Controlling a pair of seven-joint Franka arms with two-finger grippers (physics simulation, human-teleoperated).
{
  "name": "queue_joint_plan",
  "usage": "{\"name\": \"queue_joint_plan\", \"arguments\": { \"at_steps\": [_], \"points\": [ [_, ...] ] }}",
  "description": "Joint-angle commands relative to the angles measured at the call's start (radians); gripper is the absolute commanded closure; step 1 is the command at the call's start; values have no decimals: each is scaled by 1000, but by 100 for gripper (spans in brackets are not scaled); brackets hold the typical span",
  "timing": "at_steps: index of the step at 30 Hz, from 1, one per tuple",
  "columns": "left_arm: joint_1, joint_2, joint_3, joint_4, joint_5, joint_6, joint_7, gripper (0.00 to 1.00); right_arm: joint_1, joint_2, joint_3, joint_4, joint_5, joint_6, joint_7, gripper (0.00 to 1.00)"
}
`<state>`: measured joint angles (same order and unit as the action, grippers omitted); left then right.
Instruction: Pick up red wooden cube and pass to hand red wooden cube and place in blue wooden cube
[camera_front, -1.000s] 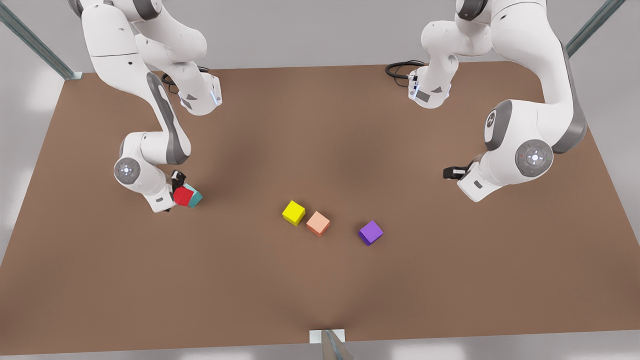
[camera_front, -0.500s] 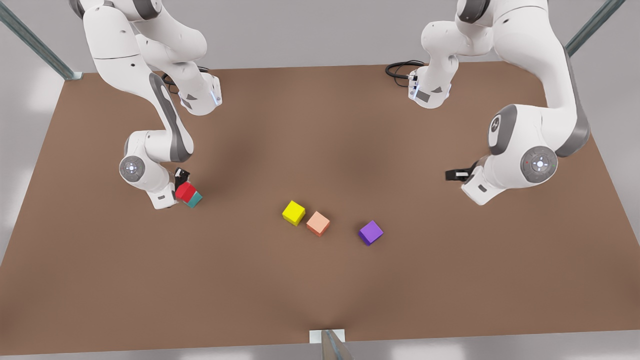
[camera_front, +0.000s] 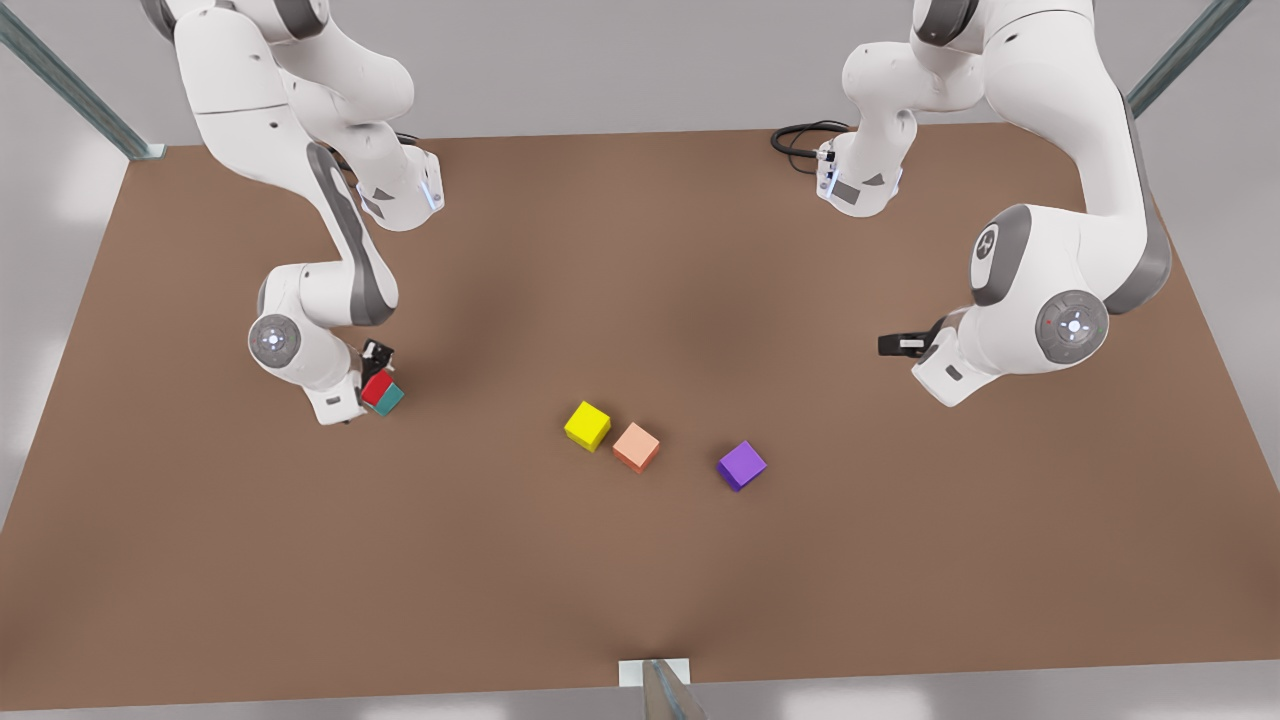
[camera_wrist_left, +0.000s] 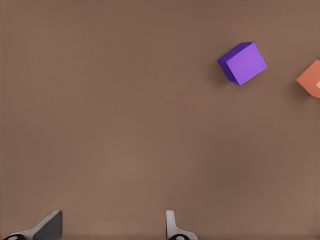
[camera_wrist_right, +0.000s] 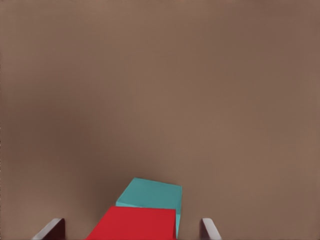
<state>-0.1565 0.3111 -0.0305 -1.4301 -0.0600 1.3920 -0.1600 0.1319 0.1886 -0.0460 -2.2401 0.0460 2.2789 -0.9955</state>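
Note:
The red wooden cube (camera_front: 376, 387) (camera_wrist_right: 137, 224) sits on top of the blue wooden cube (camera_front: 390, 400) (camera_wrist_right: 152, 194), a teal one, toward the front view's left. It is shifted off-centre, so part of the teal top shows. My right gripper (camera_front: 372, 372) (camera_wrist_right: 132, 230) straddles the red cube. Its fingers (camera_wrist_right: 52, 230) stand open, with a gap showing on each side of the cube. My left gripper (camera_front: 900, 345) (camera_wrist_left: 112, 227), the hand, hovers open and empty over bare table at the front view's right.
A yellow cube (camera_front: 587, 425), a salmon-orange cube (camera_front: 636, 446) (camera_wrist_left: 311, 80) and a purple cube (camera_front: 742, 465) (camera_wrist_left: 243, 63) lie in a row mid-table. The brown table (camera_front: 640, 580) has a black cable (camera_front: 800, 135) at its back edge.
The right arm moved toward the front view's right and lower, bringing the red cube down over the teal cube. The left arm shifted slightly.

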Motion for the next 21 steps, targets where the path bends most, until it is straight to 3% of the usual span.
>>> {"name": "queue_joint_plan", "arguments": {
  "at_steps": [1, 5, 7, 9, 10, 11, 13, 16, 21],
  "points": [
    [0, -1, 0, 0, 0, -2, -10, 0, 2, -3, 0, 26, 9, -82, 40, 0],
    [-1, -1, 0, 0, -3, -4, -12, 0, 12, 18, 3, 270, 67, -277, 173, 0],
    [0, 0, 0, 0, -1, -2, -9, 0, 41, 207, 5, 664, 167, -542, 650, 0],
    [2, 0, 1, 0, 0, -2, -9, 0, 35, 209, 1, 756, 187, -666, 1169, 0],
    [2, 0, 0, 0, 0, -2, -9, 0, 29, 224, -14, 895, 129, -837, 1221, 0],
    [2, 0, 0, 0, -1, -2, -9, 0, 37, 220, -3, 967, 0, -884, 1198, 0],
    [3, 2, 1, 0, -6, -1, -6, 0, 34, 206, -12, 1074, -60, -978, 1108, 0],
    [3, 2, 1, 0, -3, -1, -6, 0, 2, -24, 1, 941, -75, -1019, 1117, 0],
    [6, 3, 3, 0, -3, 10, -7, 0, -29, -26, 1, 895, -94, -986, 1112, 0]
  ]
}}
